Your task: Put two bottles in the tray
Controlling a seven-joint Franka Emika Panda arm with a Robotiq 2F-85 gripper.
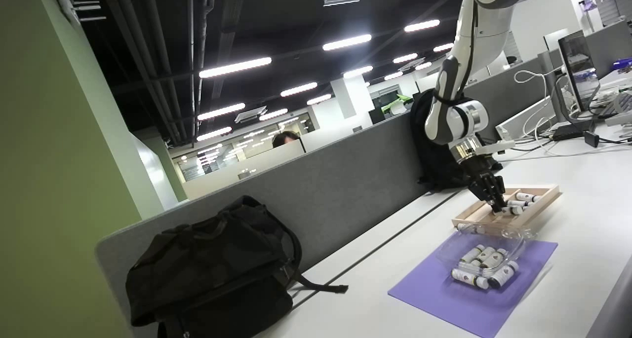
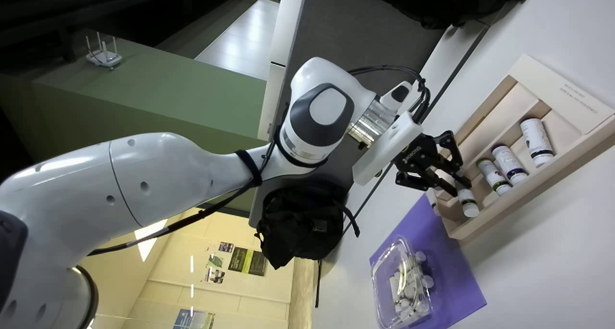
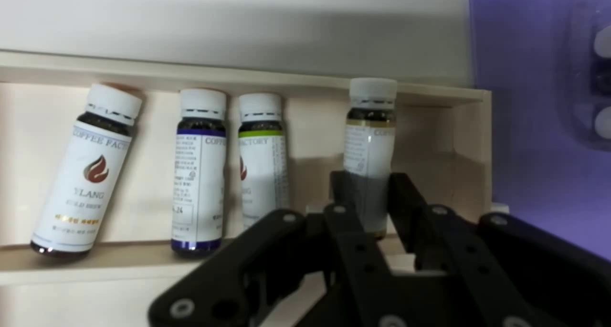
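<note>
Bottle (image 3: 370, 145): I have it at the end of the tray (image 3: 486, 160) nearest the purple mat (image 3: 534, 188); I can't tell if it touches bottom.
Pincer (image 3: 367, 186): clamped on that bottle's sides.
Tray: three more bottles (image 3: 198, 188) lying in a row.
Mat: a clear box (image 2: 383, 271), bottles inside (image 1: 485, 256).

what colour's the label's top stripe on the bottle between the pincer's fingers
The stripe is dull gold, clearest in the wrist view.

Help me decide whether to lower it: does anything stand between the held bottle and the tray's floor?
Possibly the tray's rim: in the wrist view, the cap of the held bottle overlaps it; clearance can't be judged. Nothing else visible, though the gripper hides part of the view.
</note>
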